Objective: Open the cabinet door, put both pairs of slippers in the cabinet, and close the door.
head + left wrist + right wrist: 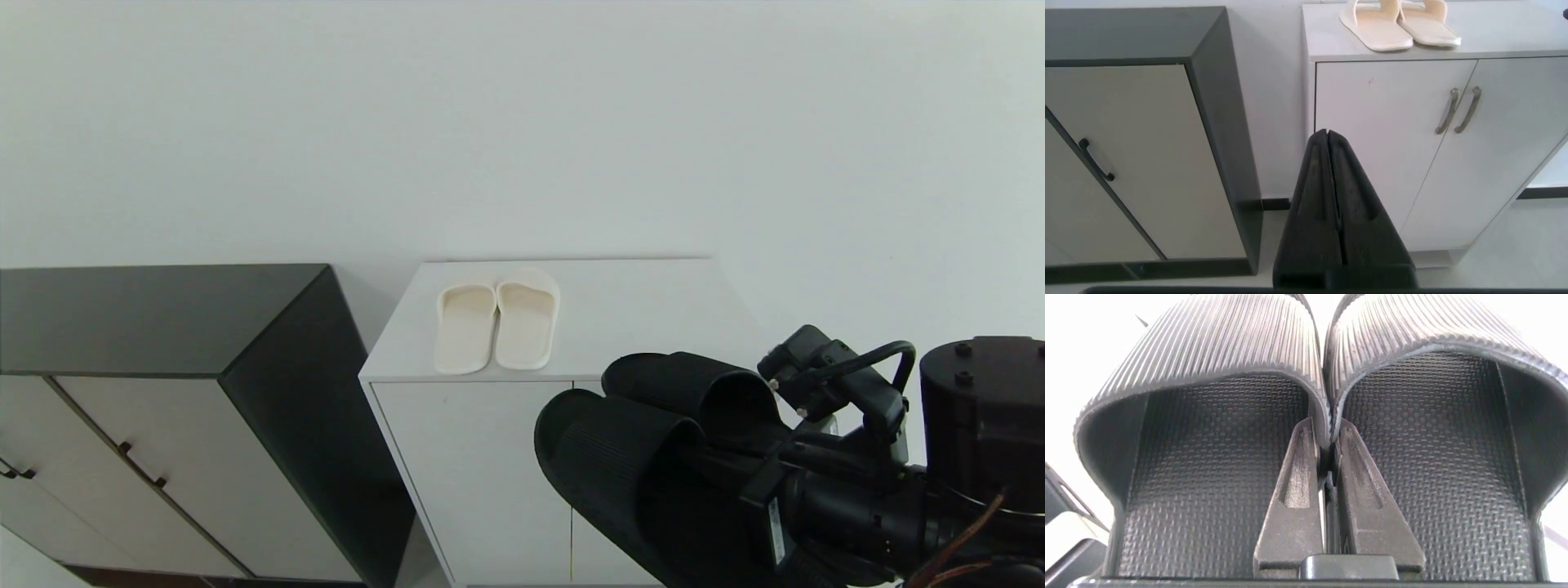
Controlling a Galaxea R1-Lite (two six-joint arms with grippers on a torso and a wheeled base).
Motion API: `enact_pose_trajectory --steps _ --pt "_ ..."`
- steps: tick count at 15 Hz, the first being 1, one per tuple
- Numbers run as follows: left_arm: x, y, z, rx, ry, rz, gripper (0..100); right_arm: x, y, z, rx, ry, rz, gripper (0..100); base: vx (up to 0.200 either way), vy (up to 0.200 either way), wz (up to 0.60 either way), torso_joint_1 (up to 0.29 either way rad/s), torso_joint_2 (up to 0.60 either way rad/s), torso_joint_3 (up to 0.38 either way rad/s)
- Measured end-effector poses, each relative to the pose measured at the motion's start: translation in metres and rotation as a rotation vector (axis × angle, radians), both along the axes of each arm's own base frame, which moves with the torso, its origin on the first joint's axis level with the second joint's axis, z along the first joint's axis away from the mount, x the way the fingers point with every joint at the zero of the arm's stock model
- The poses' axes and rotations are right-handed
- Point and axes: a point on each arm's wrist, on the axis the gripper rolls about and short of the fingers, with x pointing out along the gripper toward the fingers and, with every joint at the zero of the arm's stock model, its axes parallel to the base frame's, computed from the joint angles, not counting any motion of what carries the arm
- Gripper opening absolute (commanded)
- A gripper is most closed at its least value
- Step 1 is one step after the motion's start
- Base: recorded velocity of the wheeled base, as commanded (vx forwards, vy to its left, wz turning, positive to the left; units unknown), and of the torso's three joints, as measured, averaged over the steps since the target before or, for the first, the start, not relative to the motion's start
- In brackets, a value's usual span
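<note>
Two cabinets stand before me against the wall: a dark-framed cabinet on my left and, just beside it, the white cabinet, its two doors shut and its two handles side by side. My right pincer is clamped on the pair of black slippers, one finger inside each, pinching their inner walls together. Two cream slippers lie side by side on the white cabinet's top. My left pincer is closed, holding nothing.
</note>
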Motion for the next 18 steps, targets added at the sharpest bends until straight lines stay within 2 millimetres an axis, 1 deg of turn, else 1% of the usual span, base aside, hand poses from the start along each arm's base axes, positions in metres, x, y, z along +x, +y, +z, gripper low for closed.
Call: enact_pose_trajectory --steps 2,6,13,14,18 --pt "0.0 0.0 0.0001 0.0 -0.001 0.001 0 -0.0004 0.0001 -0.0011 -0.002 0.002 0.003 0 0.0 0.0 0.0 -0.05 0.11 0.057" --pt "0.0 0.0 0.0 0.0 0.0 0.0 0 -0.001 0.0008 -0.0027 -0.008 0.007 0.008 0 0.0 0.0 0.0 -0.16 0.35 0.199" --pt "0.0 0.0 0.0 0.004 0.0 0.0 0 -0.0026 0.002 -0.0055 -0.016 0.014 0.016 0 0.0 0.0 0.0 -0.207 0.49 0.283" --pt "0.0 0.0 0.0 0.003 0.0 0.0 100 -0.0032 0.0029 -0.0063 -0.019 0.016 0.02 0 0.0 0.0 0.0 -0.232 0.55 0.325" --pt "0.0 0.0 0.0 0.002 0.0 0.0 100 -0.0046 0.0048 -0.0089 -0.027 0.021 0.028 0 0.0 0.0 0.0 -0.203 0.53 0.32"
